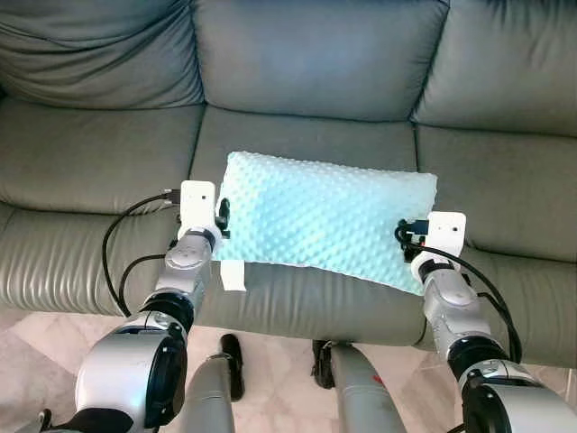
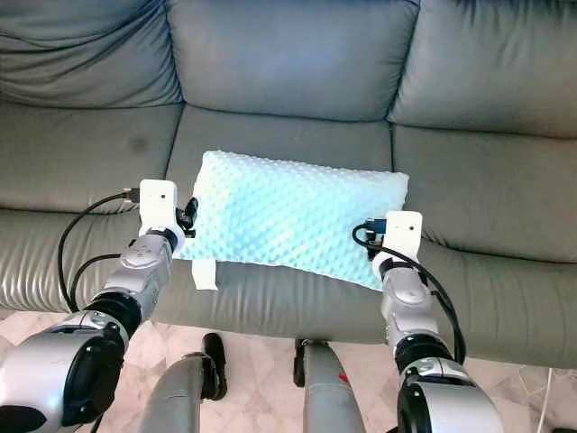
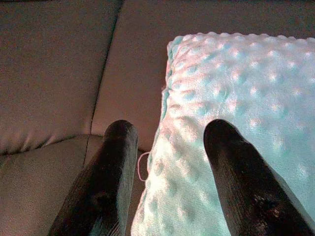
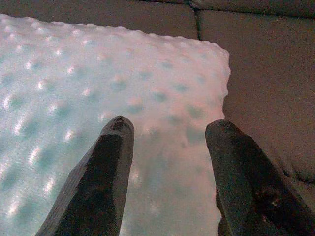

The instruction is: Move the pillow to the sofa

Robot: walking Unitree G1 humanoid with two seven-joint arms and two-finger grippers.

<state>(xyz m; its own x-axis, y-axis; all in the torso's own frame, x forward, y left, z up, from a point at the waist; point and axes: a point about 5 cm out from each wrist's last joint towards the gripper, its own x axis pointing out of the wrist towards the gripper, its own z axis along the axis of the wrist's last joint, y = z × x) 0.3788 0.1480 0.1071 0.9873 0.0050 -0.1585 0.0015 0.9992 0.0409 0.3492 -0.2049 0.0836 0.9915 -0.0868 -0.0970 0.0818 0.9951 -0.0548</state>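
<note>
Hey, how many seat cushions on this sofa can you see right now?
3. The left seat cushion, the middle seat cushion under the light blue pillow, and the right seat cushion. More may lie beyond the frame edges.

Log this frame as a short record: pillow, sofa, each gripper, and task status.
pillow: light blue dotted pillow, lying flat on the middle seat cushion, a white tag hanging at its front left corner
sofa: grey leather sofa, three seat cushions
left gripper: left gripper open, fingers straddling the pillow's left edge
right gripper: right gripper open, fingers over the pillow's right end
task status: pillow appears to rest on the sofa; neither gripper is closed on it
</note>
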